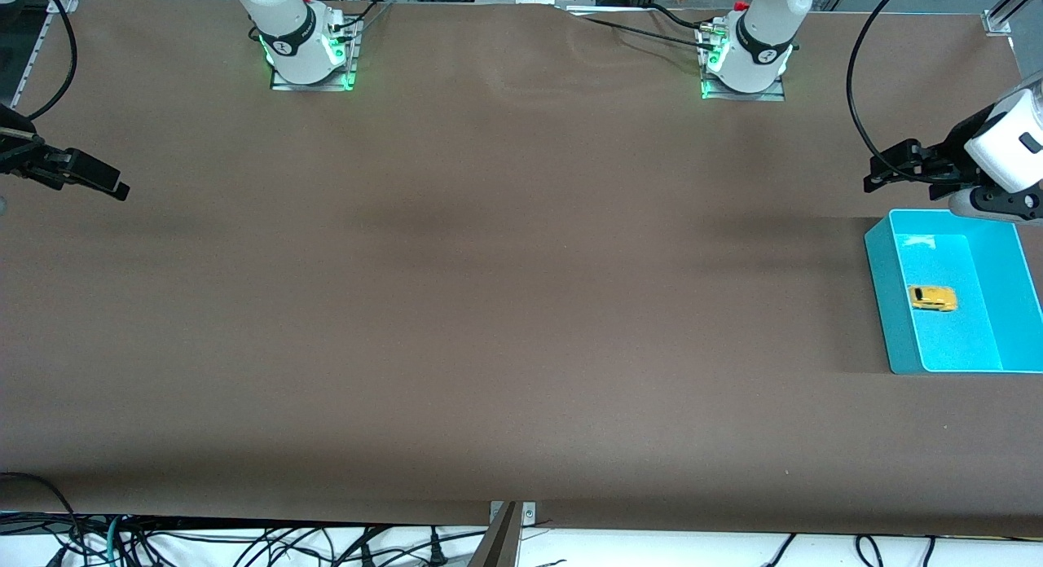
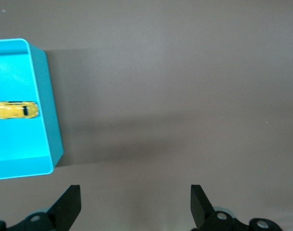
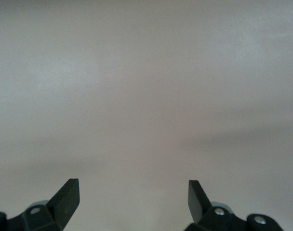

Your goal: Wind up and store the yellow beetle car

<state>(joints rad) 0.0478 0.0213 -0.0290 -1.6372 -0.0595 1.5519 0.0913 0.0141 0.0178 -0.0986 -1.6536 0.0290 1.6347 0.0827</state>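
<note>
Front view, w/ both wrist views as insets: yellow beetle car (image 1: 933, 298) lies on the floor of the turquoise bin (image 1: 889, 298), right by the left wall, about halfway between front and back, resting on its wheels as far as can be told, its left end seemingly up against that wall in this view. Bin sits on the brown counter (image 1: 489, 306) at the left arm's end. Nothing else is visible in the bin (a pale glare patch near one inner wall looks like reflection, not an object).

Task status, judged from layout: the storing step appears done, since the car is already inside the bin and neither arm holds it. Whether the car is wound cannot be read from these views. Little seems left beyond parking the arms, if anything.

Left end effector (image 1: 884, 172): open, empty, jaws spread wide, hanging over bare counter just beside the bin's edge that is farther from the front camera; left wrist view shows bin and car off to one side, not between the fingers (image 2: 69, 204).

Right end effector (image 1: 110, 184): open, empty, over bare counter at the right arm's end, well apart from bin; arm waits.
</note>
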